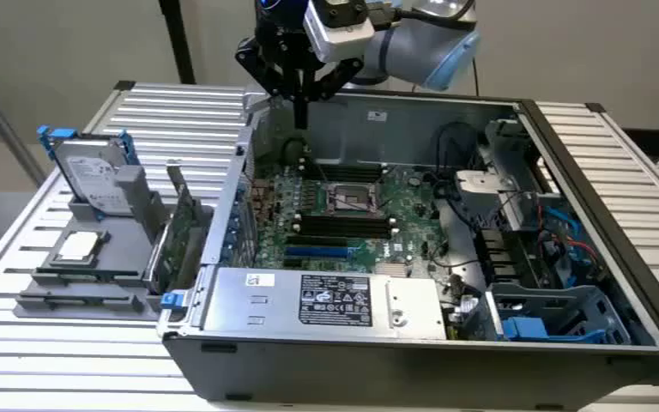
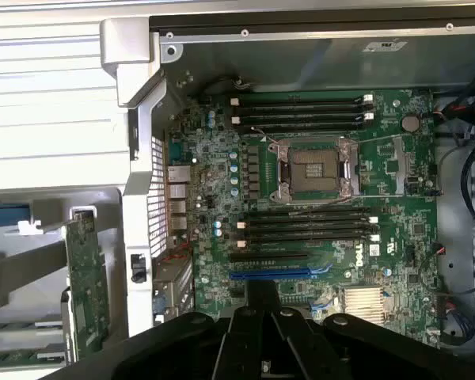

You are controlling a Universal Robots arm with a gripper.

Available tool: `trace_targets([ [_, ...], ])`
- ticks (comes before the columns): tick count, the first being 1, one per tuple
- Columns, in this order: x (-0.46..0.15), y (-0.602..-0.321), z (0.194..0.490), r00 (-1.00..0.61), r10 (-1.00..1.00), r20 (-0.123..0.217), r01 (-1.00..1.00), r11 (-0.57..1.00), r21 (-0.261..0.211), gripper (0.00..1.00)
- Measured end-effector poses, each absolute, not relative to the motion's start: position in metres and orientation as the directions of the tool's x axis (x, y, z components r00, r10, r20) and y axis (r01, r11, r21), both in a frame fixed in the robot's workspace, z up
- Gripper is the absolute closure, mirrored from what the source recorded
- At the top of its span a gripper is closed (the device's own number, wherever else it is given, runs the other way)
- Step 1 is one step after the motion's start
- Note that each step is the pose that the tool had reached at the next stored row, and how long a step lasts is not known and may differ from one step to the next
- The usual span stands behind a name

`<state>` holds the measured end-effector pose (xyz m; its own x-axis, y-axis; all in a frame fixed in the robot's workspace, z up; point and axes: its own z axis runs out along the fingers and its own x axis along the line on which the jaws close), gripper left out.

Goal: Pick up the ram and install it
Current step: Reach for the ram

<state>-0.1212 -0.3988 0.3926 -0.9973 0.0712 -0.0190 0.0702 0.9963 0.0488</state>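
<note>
The tool hangs closed and empty above the open case (image 1: 421, 365) on a slatted table (image 1: 66, 365).

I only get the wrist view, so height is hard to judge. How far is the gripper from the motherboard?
Observer: The gripper hangs well above the motherboard, by the computer case wall on the exterior view's left.
Operator: What's on the grey holder outside that wall?
Observer: A hard drive in a blue frame stands upright on it.
Operator: Anything else?
Observer: A square silver processor chip lies flat on it, nearer the exterior camera.
</note>
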Motion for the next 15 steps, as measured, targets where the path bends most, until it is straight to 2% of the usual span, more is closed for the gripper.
trace_targets([
  [15, -0.1223, -0.4023, 0.3927, -0.997, 0.071, -0.019, 0.07, 0.996, 0.049, 1.0],
])
